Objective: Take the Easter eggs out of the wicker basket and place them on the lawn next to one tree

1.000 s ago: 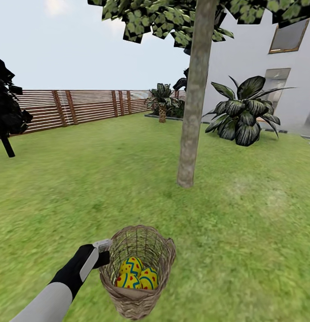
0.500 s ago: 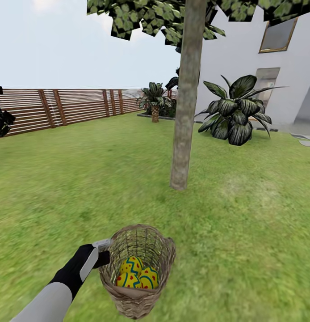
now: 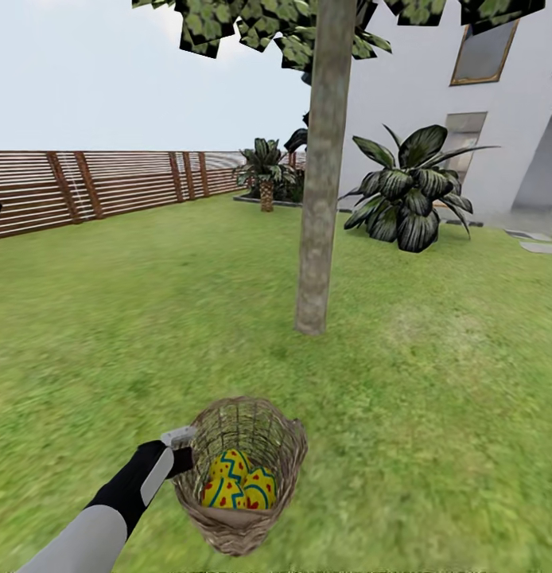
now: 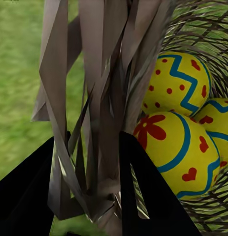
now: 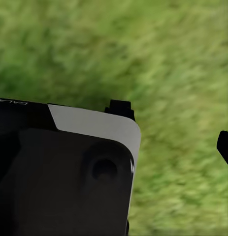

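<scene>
Along the far left of the head view, the brown slatted fence (image 3: pixel 109 187) runs across the back of the garden, with the lawn (image 3: pixel 109 318) spreading in front of it. Low in that view the left arm reaches in from the corner, and the left gripper (image 3: pixel 183 450) meets the near-left rim of the wicker basket (image 3: pixel 288 454). In the left wrist view its two black fingers (image 4: pixel 143 196) sit on either side of the basket's woven wall, one outside and one inside, pinching the strands (image 4: pixel 101 123) between them. The basket appears held above the grass, though whether its base touches the ground cannot be told. All three Easter eggs (image 3: pixel 236 481) lie together at its bottom, touching one another; the wrist view shows their red dots and blue-green zigzags up close (image 4: pixel 178 152).

Farther on and slightly right of the basket, the tree (image 3: pixel 317 199) stands with its bare grey-brown trunk rising from the grass, well apart from the basket. Behind it a short palm (image 3: pixel 265 171) stands by the fence. To the right, a broad-leaved bush (image 3: pixel 407 195) grows near the white house (image 3: pixel 499 119).

The right gripper (image 5: pixel 175 128) hangs over blurred grass (image 5: pixel 168 59) in the right wrist view, its fingertips spread apart with nothing between them.
</scene>
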